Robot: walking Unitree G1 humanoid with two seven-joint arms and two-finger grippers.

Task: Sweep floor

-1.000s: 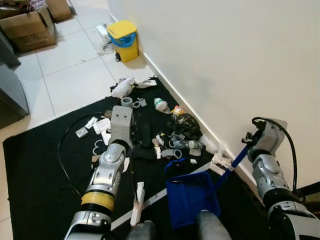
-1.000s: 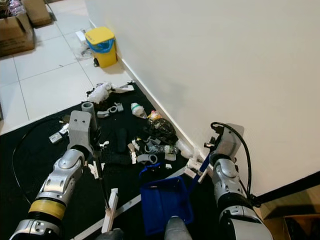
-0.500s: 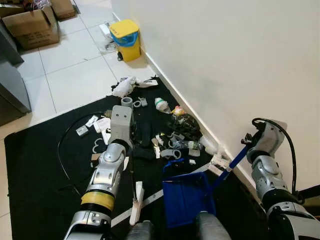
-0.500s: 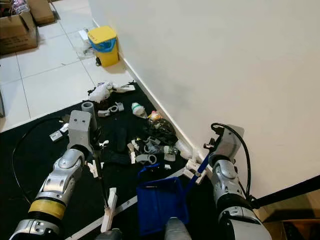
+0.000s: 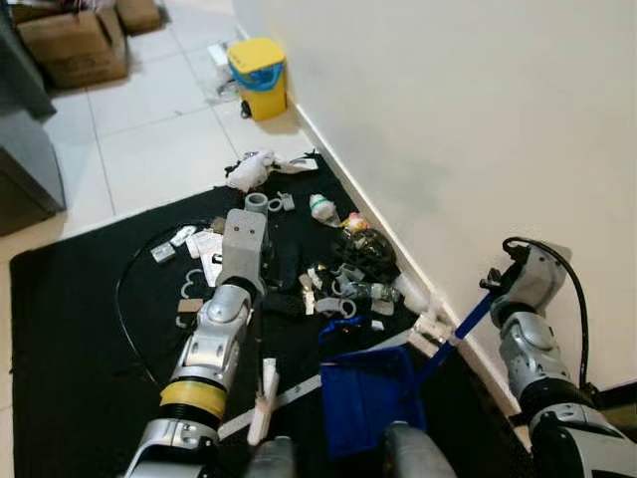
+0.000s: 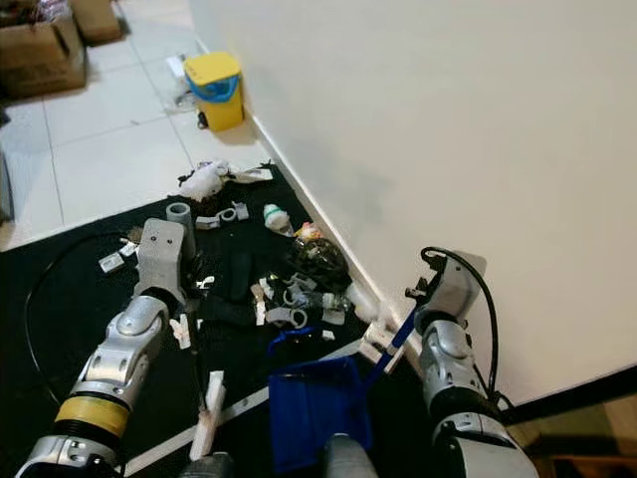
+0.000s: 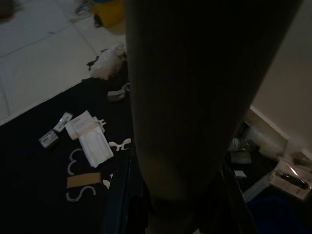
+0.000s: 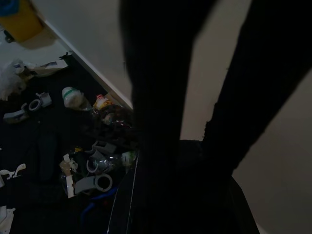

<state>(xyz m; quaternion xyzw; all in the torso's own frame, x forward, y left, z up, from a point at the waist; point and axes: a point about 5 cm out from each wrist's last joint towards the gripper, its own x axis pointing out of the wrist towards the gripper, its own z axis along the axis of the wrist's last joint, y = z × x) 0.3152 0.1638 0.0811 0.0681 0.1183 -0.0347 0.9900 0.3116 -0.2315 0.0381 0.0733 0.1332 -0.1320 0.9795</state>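
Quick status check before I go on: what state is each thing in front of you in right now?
Blue plastic dustpan: flat on black mat, mouth toward litter.
Litter pile: scattered on mat, not in pan.
Yellow lidded bin: lid shut, against wall.
Brown cardboard box: upright on tiles.

White tiled floor [image 5: 139,149], with a black mat [image 5: 70,329] laid along the wall. Scattered on the mat ahead of the fingers: grey pipe clips, white packets, a crumpled dark bag. Nearer in, a blue dustpan [image 5: 366,398].
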